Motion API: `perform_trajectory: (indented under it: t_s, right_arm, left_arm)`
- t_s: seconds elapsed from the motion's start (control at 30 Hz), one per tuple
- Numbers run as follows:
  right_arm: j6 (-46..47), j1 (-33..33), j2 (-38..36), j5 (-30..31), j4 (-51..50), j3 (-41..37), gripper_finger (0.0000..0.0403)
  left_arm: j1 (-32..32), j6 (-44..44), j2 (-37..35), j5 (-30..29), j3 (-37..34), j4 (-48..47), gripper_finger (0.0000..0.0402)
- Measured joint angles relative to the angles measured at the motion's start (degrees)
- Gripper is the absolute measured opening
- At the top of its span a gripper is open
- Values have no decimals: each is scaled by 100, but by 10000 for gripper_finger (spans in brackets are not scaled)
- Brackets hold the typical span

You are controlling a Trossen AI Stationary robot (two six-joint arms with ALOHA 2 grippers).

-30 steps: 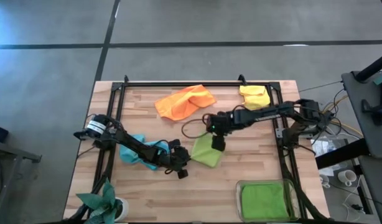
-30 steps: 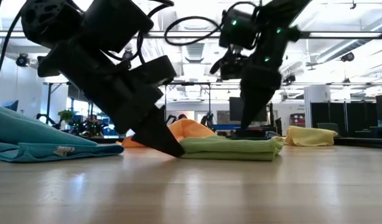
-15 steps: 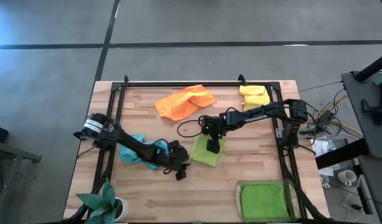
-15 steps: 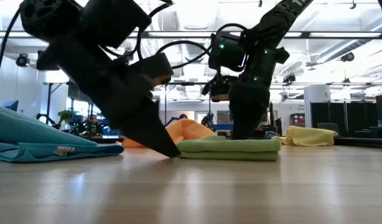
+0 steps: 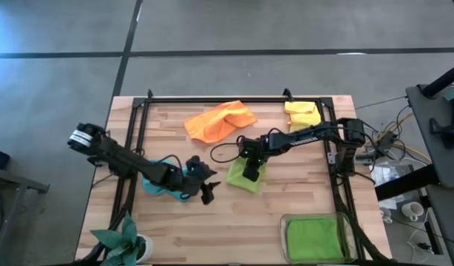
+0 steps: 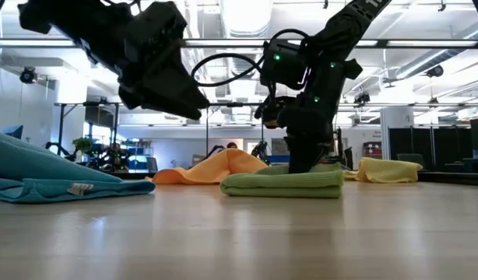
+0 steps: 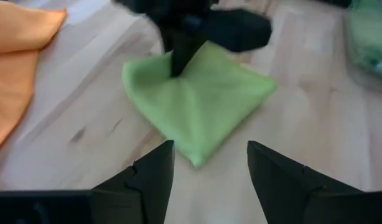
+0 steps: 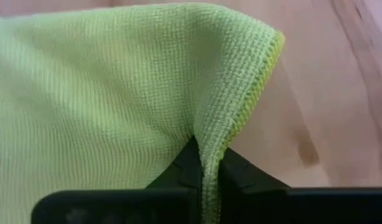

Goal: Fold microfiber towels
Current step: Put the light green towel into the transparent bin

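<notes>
With the right gripper (image 5: 248,174) fingers pinched on the folded yellow-green microfiber towel (image 5: 243,177) and the left gripper (image 5: 205,193) spread empty beside it, lifting toward the clear plastic tray (image 5: 347,235) seems next.

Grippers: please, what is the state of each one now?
Left gripper: open, holding nothing, raised off the table.
Right gripper: shut on the yellow-green towel, pinching a fold.
</notes>
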Motion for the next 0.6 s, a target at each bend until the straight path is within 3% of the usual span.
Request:
perform_trajectory:
  t_s: [0.2, 0.43, 0.6]
  right_arm:
    - [1724, 482, -242, 271, -875, 179, 11]
    - [4030, 1743, -258, 162, -1895, 1331, 11]
    - [5631, 2577, -269, 246, -2282, 2201, 11]
  left_arm:
    - [2, -15, 8, -89, -183, -21, 187]
    - [-58, -2, 76, -119, -232, -10, 187]
    - [-437, -164, 78, 70, -324, -16, 187]
